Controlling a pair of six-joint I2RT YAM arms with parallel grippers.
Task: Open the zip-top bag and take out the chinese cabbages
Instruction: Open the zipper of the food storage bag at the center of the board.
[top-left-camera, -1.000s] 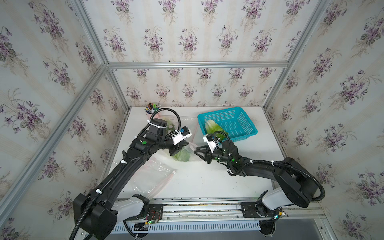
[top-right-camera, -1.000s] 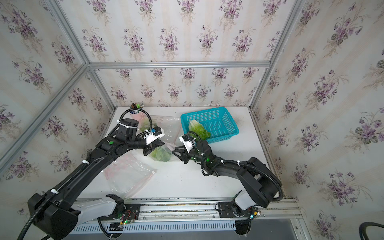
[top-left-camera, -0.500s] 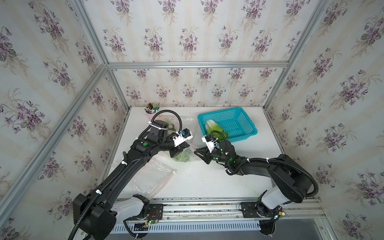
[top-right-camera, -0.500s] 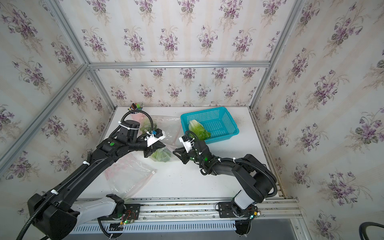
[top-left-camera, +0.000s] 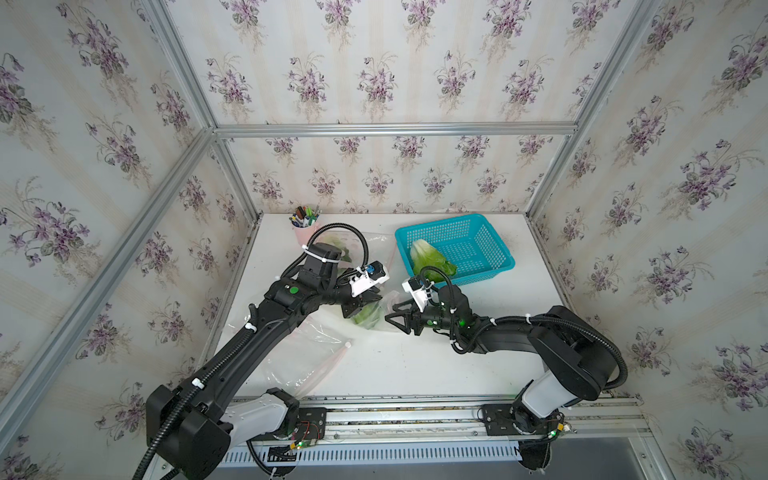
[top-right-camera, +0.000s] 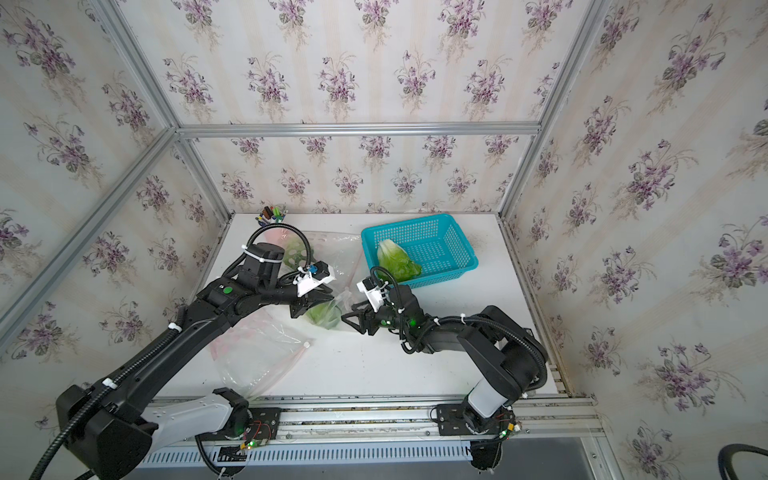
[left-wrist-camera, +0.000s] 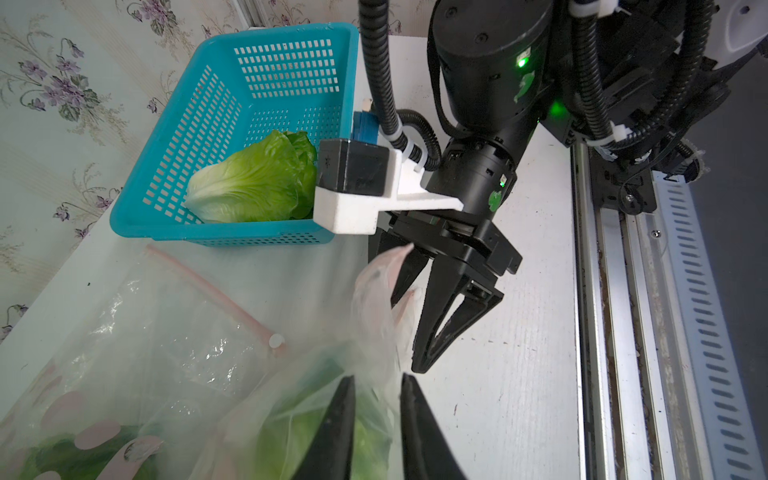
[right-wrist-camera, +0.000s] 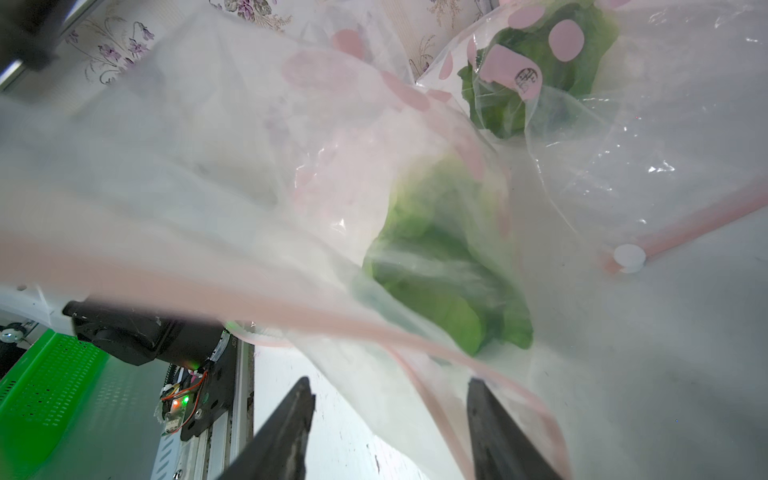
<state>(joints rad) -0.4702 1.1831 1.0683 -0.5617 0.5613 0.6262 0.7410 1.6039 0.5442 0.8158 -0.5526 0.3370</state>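
Note:
A clear zip-top bag (top-left-camera: 376, 309) (top-right-camera: 332, 309) with pink dots holds a green chinese cabbage (right-wrist-camera: 436, 266) at mid-table. My left gripper (top-left-camera: 360, 308) (top-right-camera: 312, 306) (left-wrist-camera: 376, 376) stands at the bag's left, its jaws a narrow gap apart with loose bag film between them. From the right, my right gripper (top-left-camera: 392, 322) (top-right-camera: 349, 320) (right-wrist-camera: 390, 380) faces the bag's mouth, open wide, and the pink zip strip (right-wrist-camera: 415, 361) crosses between its jaws. Another cabbage (top-left-camera: 430, 259) (top-right-camera: 397, 259) (left-wrist-camera: 253, 183) lies in the blue basket (top-left-camera: 440, 225) (top-right-camera: 405, 222).
A second dotted bag (top-left-camera: 336, 245) (top-right-camera: 297, 249) with a cabbage (right-wrist-camera: 540, 75) lies behind the left arm. An empty clear bag (top-left-camera: 307, 357) (top-right-camera: 257, 353) lies front left. A pink pen cup (top-left-camera: 305, 224) stands at the back left corner. The walls close in on three sides.
The left jaws have parted from shut to a narrow gap. My right jaws have opened wider and moved a little toward the front of the table.

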